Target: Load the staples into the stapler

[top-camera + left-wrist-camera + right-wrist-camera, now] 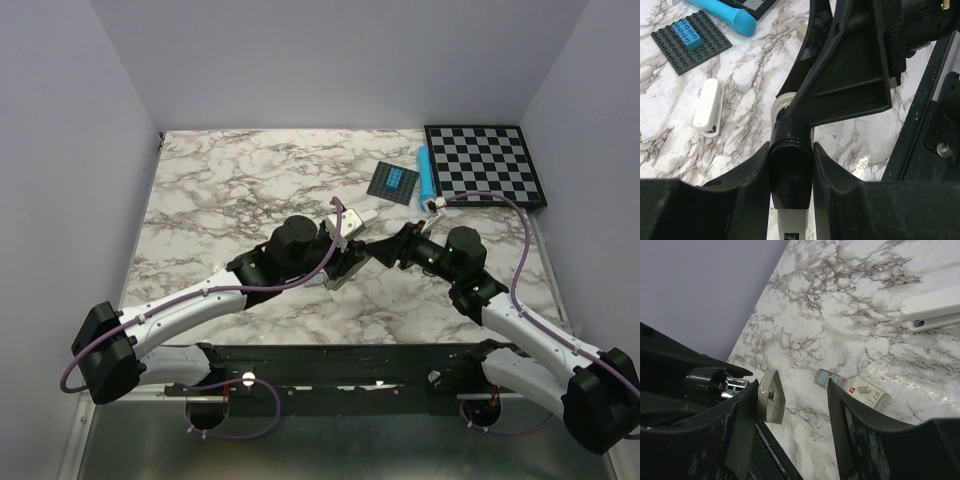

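Left arm: reaches from the near-left base to the centre of the marble table (220, 190). Left gripper (791, 150): jaws clamped on the stapler (790, 175), with one finger pressed against each side of its black body. In the right wrist view the stapler's end shows as a black rounded form with a shiny silver insert. White oblong block (708, 107): lies flat on the table, beside the left gripper and apart from it. Right gripper (792, 390): jaws spread wide and gripping nothing, tips pointed toward the left gripper, near the stapler's end. A beige-grey wedge-shaped piece (771, 395) sits just beside one of its fingers; what it belongs to cannot be determined. Staples box (867, 392): small, white cardboard, lying on the table beyond the right gripper's fingers, apart from the stapler. A small grey piece (829, 377) touches the box's end; whether it is a staple strip cannot be determined. Far right of the table: black studded plate (392, 182) carrying a blue brick, blue microphone (425, 172) just beside it, and checkerboard (485, 165) at the corner.
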`<state>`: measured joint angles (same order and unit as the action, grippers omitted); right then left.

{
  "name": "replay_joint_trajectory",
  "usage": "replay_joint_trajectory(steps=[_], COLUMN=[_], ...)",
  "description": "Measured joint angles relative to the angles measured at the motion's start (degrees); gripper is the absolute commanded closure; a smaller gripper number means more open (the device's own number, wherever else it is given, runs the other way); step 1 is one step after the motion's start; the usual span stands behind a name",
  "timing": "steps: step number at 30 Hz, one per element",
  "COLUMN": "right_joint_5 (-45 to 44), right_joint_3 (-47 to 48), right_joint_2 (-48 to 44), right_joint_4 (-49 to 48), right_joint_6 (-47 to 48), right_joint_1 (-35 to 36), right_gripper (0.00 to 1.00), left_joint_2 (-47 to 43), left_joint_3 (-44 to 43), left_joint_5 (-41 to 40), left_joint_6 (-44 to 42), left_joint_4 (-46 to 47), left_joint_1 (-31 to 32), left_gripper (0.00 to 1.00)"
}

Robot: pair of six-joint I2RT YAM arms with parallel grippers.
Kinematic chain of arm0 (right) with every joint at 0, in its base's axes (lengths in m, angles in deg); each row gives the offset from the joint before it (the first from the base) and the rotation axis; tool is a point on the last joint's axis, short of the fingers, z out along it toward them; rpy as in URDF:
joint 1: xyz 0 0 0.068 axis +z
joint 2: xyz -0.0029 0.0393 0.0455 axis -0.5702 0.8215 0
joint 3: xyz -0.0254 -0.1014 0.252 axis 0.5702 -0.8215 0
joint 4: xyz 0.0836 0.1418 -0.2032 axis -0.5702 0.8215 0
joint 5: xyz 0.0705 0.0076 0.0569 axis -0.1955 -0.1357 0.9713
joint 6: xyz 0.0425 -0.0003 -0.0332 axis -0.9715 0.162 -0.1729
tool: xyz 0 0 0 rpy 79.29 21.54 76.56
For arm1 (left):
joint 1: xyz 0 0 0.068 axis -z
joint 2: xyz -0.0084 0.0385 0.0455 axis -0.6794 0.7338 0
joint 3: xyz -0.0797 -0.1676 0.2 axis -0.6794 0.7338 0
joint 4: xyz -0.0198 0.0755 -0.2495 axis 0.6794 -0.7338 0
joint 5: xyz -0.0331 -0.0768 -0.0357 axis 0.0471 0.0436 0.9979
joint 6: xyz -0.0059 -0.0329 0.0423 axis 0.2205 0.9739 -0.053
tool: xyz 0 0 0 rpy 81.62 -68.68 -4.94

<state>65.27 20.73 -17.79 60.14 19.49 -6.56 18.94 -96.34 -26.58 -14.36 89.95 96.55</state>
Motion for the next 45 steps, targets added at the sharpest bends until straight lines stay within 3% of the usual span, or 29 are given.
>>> replay_joint_trajectory(steps=[6,8,9,12,14,19,30,45], right_joint_5=[0.2,0.3,0.6,1.5,1.6,0.9,-2.8,-9.8], right_joint_3=[0.0,0.0,0.0,0.0,0.0,0.1,0.1,2.0], right_joint_2=[0.1,0.1,0.2,0.3,0.4,0.1,-6.5,-16.7], right_joint_4=[0.3,0.0,-0.3,-1.0,-1.1,0.6,5.5,13.5], right_joint_6=[-0.5,-1.0,-1.4,-2.0,-2.8,-3.7,-5.4,-7.5], right_joint_1=[0.2,0.2,0.2,0.3,0.3,0.2,-0.9,-5.6], right_gripper=[0.47,0.57,0.70,0.92,0.99,0.99,0.99,0.99], left_joint_2=[1.3,1.3,1.4,1.4,1.4,-0.3,-13.7,-28.3], left_joint_3=[-0.8,-0.8,-0.8,-0.8,-0.6,2.9,16.7,38.7], left_joint_5=[-1.7,-2.1,-2.2,-2.6,-3.0,-4.2,-6.4,-19.5], left_joint_6=[-0.9,-1.0,-1.2,-1.3,-1.7,-2.3,-1.5,12.4], left_joint_4=[0.9,1.0,1.1,1.9,2.6,6.1,20.6,42.1], left_joint_1=[2.3,2.5,2.5,2.6,2.6,2.8,3.8,4.6], left_gripper=[1.00,1.00,1.00,1.00,1.00,1.00,1.00,1.00])
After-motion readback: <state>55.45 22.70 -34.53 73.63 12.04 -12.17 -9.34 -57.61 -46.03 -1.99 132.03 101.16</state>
